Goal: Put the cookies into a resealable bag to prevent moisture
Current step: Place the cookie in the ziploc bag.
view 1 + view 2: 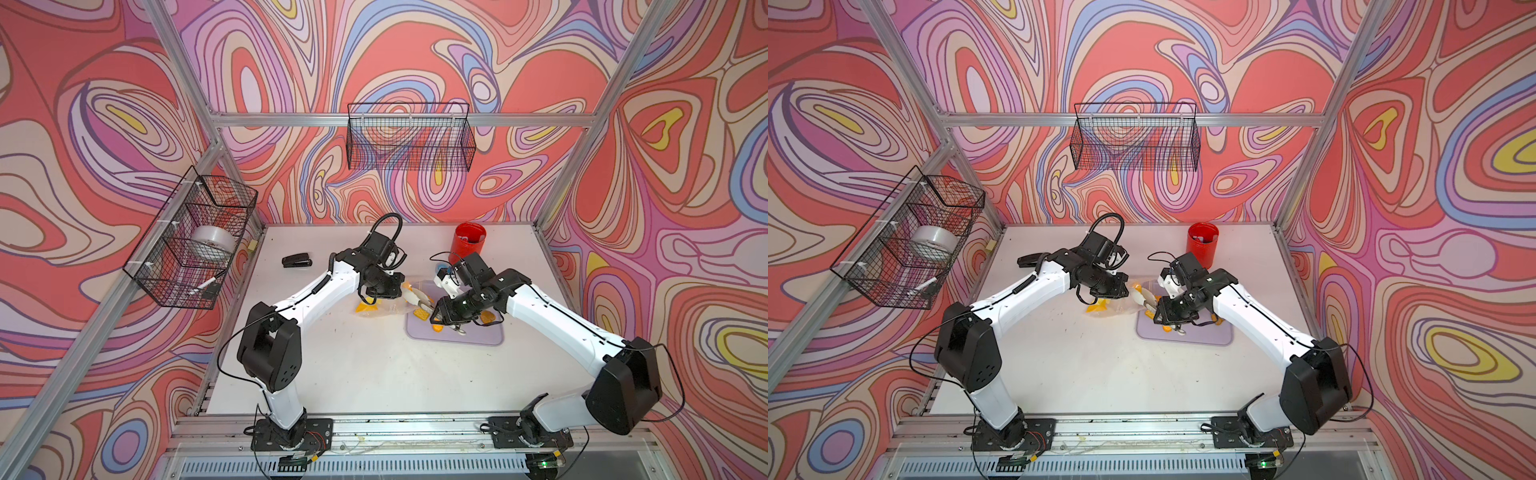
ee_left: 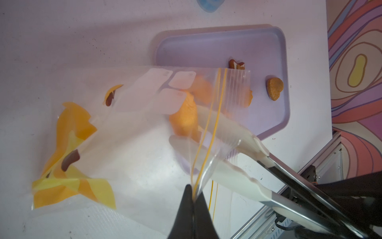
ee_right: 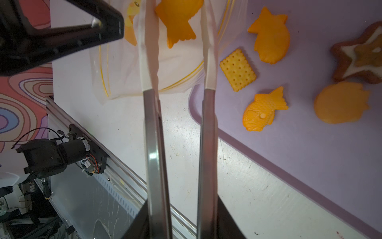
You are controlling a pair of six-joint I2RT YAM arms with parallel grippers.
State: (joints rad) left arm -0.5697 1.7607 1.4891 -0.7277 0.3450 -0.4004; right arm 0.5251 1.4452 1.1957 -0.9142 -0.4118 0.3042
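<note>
Metal tongs (image 3: 152, 128) with white tips, clamped at their handles in the right gripper (image 1: 438, 312), reached into the open mouth of the bag (image 2: 134, 128). The arms were spread, with one tip on each side of an orange fish cookie (image 3: 177, 18) that lay just past the yellow zip lines. Whether the tips gripped the fish or only flanked it could not be told. The left gripper (image 2: 193, 196) was pinched tight on the upper lip of the bag's zip edge, partway along it, and held the mouth up off the table (image 1: 353, 365).

The fish looked shallow in the bag. If the soft tips pulled back, they could drag it across the zip and drop it outside. A tip could also catch the zip lip and tug the thin film out of that single pinch. The mouth would then sag shut, or the whole bag would slide.

The fish lay lengthwise along the tongs, tail toward the mouth and handles, head deeper in. In both top views the bag's long axis ran across the table. Its mouth faced the robot's right and reached the edge of the lavender tray (image 2: 206, 47). Its closed end, printed orange and yellow, pointed to the robot's left and rested on the table, so the bag sloped up toward the mouth. Other cookies (image 3: 270, 37) lay loose on the tray, outside the bag.
</note>
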